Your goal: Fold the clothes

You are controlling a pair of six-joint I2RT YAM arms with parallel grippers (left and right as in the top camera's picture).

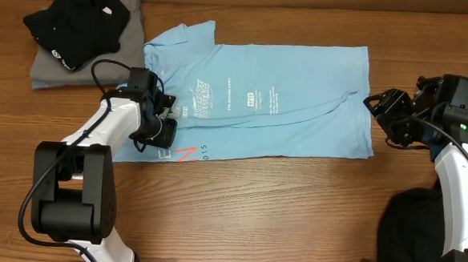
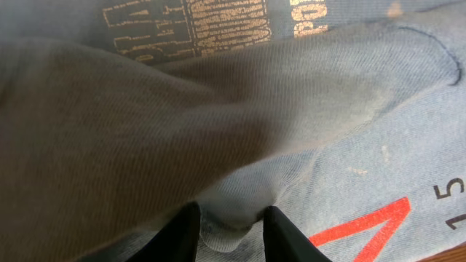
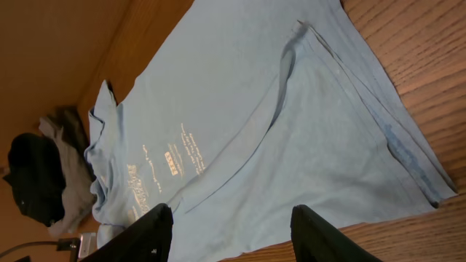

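overhead, you see the light blue t-shirt (image 1: pixel 292 94) spread sideways across the middle of the wooden table (image 1: pixel 254 204), mostly flat, one sleeve (image 1: pixel 183 36) sticking up at the top left and a long diagonal crease running through its right half. white lettering (image 1: pixel 208 97) sits on the left half, and a red mark (image 1: pixel 185 154) shows at the lower left edge. your left gripper (image 1: pixel 164 115) is down on the shirt's left end, just beside the lettering. in the left wrist view its two dark fingers (image 2: pixel 182 233) stand narrow with a bunched fold of the blue cloth lying between them, so this pincer is closing on the light blue t-shirt (image 2: pixel 349 124); more cloth is draped loosely above it, and the red mark (image 2: pixel 364 225) lies on the flat layer to the right. your right gripper (image 1: pixel 384 107) sits just beside the shirt's right edge, about halfway down it. in the right wrist view its fingers (image 3: pixel 145 233) are spread wide with nothing between them, and below them lie the shirt's corner and bare wood; whether they touch the cloth you cannot tell. the black garment (image 1: pixel 75 18) lies crumpled on top of a grey garment (image 1: pixel 126 37) at the table's top left corner, just beside the shirt's sleeve. a dark bundle (image 1: pixel 409 228) sits at the lower right, near the right arm's base; what it is you cannot tell.
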